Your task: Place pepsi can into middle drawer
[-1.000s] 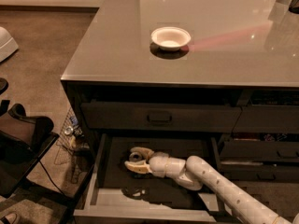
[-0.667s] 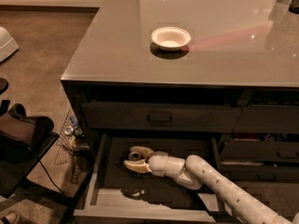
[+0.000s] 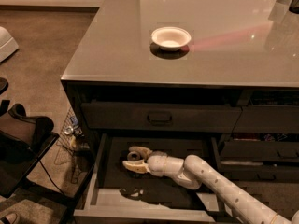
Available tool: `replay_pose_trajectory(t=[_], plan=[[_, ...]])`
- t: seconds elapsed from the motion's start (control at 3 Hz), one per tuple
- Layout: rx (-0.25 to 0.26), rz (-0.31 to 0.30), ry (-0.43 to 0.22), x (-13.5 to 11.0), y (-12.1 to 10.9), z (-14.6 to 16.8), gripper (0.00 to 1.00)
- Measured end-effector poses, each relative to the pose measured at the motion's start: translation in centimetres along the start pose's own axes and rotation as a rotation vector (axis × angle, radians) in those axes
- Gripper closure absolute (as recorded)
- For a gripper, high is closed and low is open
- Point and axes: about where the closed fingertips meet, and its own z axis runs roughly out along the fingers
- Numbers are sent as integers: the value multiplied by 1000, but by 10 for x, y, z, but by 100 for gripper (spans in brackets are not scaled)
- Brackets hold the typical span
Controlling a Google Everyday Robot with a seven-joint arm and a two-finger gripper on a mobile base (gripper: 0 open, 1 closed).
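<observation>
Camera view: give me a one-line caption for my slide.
Gripper reaching inside the open middle drawer, with a white bowl on the counter above.

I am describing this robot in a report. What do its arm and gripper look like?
The arm is white, round and thick, made of smooth tubular segments with rounded joints; small dark dots mark its lower segment. No cables show. The gripper, inside the middle drawer, is cream-yellow.

My gripper (image 3: 133, 160) sits inside the pulled-out wide dark grey middle drawer (image 3: 140, 213), left of centre. Small white round bowl (image 3: 171, 37) rests on the glossy grey cabinet top (image 3: 117, 55), above and behind.
</observation>
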Motion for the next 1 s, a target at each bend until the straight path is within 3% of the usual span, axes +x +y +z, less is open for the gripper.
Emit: replay_pose_trajectory(t=[0.33,0.67,1.0], plan=[[-3,0,-1,0,1,2,12],[-6,0,-1,-1,2,3,0],[-6,0,-1,-1,2,3,0]])
